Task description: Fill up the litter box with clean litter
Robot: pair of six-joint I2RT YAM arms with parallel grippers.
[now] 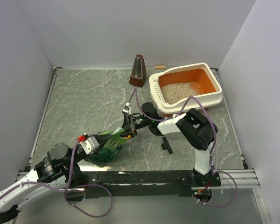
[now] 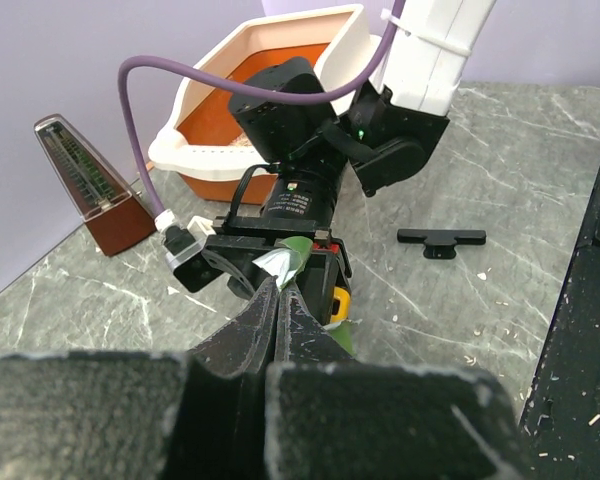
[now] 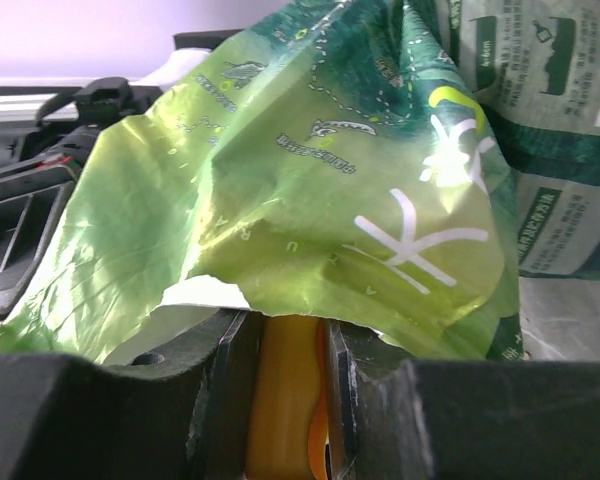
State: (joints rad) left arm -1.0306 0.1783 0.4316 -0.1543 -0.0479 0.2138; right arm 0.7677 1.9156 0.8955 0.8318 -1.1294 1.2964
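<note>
The litter box (image 1: 210,100) stands at the back right, cream outside and orange inside, with pale clean litter (image 1: 177,91) covering part of its floor. Its rim also shows in the left wrist view (image 2: 212,163). A crinkly green bag (image 1: 108,151) lies near the front, left of centre. My left gripper (image 2: 279,283) is shut on the bag's torn top edge (image 2: 286,260). My right gripper (image 3: 290,335) is shut on a tool's orange handle (image 3: 285,400); the tool's other end is hidden under the green bag (image 3: 310,180). In the top view both grippers (image 1: 117,138) (image 1: 127,132) meet at the bag's mouth.
A brown metronome (image 1: 139,71) stands at the back beside the litter box. A small wooden block (image 1: 160,66) lies by the back wall. A small black T-shaped part (image 1: 166,144) lies on the marble table right of the bag. Scattered granules dot the front edge.
</note>
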